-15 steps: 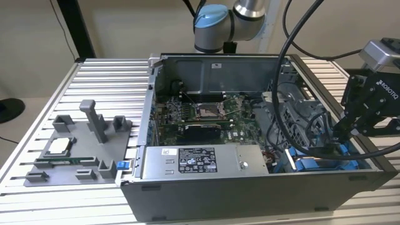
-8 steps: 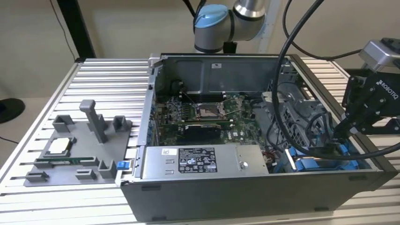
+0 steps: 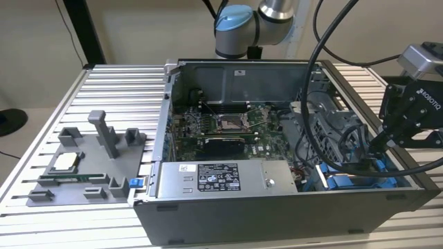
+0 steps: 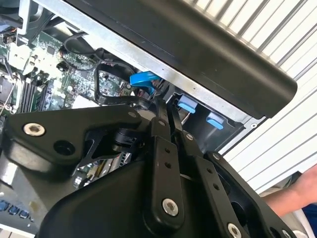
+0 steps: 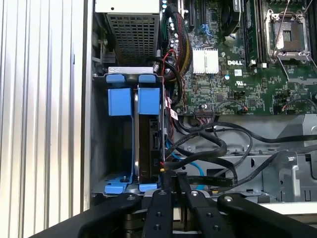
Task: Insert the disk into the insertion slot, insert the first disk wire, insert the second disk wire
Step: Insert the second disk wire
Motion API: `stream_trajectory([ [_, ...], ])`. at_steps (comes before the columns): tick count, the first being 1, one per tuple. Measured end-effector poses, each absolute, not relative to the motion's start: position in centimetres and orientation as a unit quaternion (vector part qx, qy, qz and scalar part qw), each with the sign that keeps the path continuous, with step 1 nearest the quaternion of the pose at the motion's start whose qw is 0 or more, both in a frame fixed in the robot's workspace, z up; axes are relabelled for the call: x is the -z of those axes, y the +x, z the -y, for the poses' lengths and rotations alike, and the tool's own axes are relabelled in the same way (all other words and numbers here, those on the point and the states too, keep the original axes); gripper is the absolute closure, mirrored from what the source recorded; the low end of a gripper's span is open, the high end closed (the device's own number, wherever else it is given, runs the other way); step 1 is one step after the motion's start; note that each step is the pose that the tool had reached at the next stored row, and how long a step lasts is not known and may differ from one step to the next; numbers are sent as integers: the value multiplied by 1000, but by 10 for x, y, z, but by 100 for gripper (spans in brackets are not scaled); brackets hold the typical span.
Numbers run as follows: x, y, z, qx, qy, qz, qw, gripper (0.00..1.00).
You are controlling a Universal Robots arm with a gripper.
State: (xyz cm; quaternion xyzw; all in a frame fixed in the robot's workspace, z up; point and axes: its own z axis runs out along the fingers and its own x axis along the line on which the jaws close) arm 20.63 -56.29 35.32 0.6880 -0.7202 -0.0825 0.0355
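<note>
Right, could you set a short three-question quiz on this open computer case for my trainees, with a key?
1. True or false: the disk stands inside the insertion slot.
2. In the exterior view, the gripper hangs over which part of the case? A) the exterior view's left end; B) the middle; C) the exterior view's right end.
3. Fill in: the carrier tabs at the disk's end are coloured ____.
Key: 1 true; 2 C; 3 blue.
</note>
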Motion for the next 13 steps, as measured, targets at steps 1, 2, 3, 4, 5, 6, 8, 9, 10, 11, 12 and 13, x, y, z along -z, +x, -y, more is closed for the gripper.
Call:
stream_trajectory([
  [1, -353, 206, 563, 83, 688, 720, 36, 100],
  [2, -353, 206, 563, 83, 688, 720, 35, 100],
  [3, -353, 206, 563, 83, 688, 720, 36, 100],
  [4, -353, 206, 563, 83, 688, 720, 35, 100],
  [5, -353, 206, 563, 83, 688, 720, 35, 100],
  [6, -353, 206, 563, 83, 688, 720, 35, 100],
  [8, -353, 206, 563, 83, 688, 720, 35, 100],
  [9, -353, 206, 563, 83, 688, 720, 35, 100],
  [10, -353, 206, 563, 83, 688, 720, 35, 100],
  [11, -353, 206, 563, 83, 688, 720, 35, 100],
  [12, -353, 206, 563, 83, 688, 720, 35, 100],
  [13, -353, 206, 563, 83, 688, 720, 35, 100],
])
